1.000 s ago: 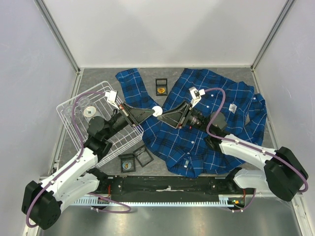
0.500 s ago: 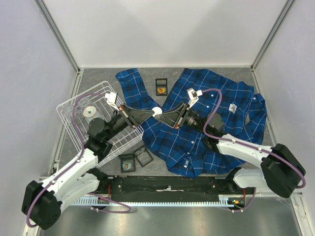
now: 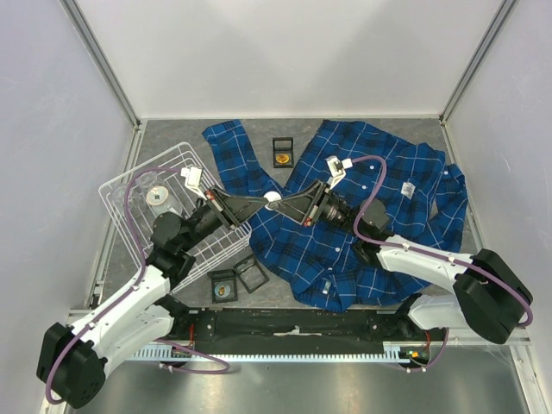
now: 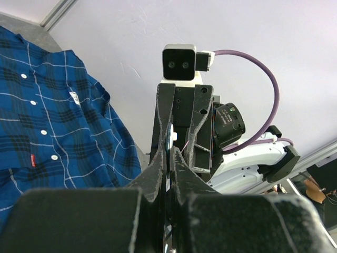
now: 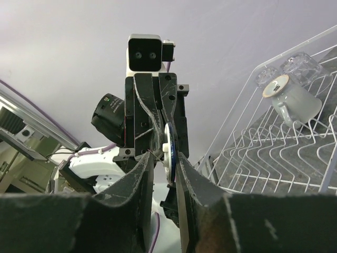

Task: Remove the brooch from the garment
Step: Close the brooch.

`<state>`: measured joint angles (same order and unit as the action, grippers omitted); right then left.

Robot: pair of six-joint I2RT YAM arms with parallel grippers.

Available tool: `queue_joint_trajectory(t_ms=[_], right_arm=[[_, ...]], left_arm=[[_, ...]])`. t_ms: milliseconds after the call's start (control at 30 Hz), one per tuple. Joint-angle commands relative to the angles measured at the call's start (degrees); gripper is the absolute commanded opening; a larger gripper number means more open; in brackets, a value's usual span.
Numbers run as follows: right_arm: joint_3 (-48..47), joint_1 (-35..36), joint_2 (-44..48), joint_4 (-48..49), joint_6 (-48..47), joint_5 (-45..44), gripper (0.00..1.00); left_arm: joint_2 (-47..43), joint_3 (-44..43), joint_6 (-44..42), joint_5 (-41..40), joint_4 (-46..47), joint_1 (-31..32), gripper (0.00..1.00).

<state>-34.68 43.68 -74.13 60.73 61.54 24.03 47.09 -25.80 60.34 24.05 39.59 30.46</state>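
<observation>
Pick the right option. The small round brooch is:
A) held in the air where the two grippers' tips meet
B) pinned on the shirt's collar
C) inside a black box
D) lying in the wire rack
A: the brooch sits pinched in the shut left gripper, tip to tip with the right gripper, lifted off the garment.

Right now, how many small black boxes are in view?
3 boxes: one at the back beside the plaid shirt's sleeve, two together at the front, left of its hem. Others may be hidden.

blue plaid garment [image 3: 345, 259] rumpled, round brooch [image 3: 272, 197] aloft
</observation>
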Motion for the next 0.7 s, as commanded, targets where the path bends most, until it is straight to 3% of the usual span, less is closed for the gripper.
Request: queue_joint_trajectory(t_ms=[0, 500, 667], right_arm=[[-0.84, 0.88, 0.39, 4.05, 0.34, -1.79, 0.32], [0.13, 4.13, -1.02, 4.75, 0.95, -8.56, 0.25], [0.4, 4.13, -0.58, 3.87, 0.95, -9.79, 0.27]], left_arm=[[-1.21, 0.05, -4.17, -1.37, 2.34, -0.14, 0.02], [-5.95, -1.01, -11.73, -6.12, -3.99, 2.24, 0.02], [-6.84, -1.36, -14.36, -7.17, -6.19, 2.94, 0.02]])
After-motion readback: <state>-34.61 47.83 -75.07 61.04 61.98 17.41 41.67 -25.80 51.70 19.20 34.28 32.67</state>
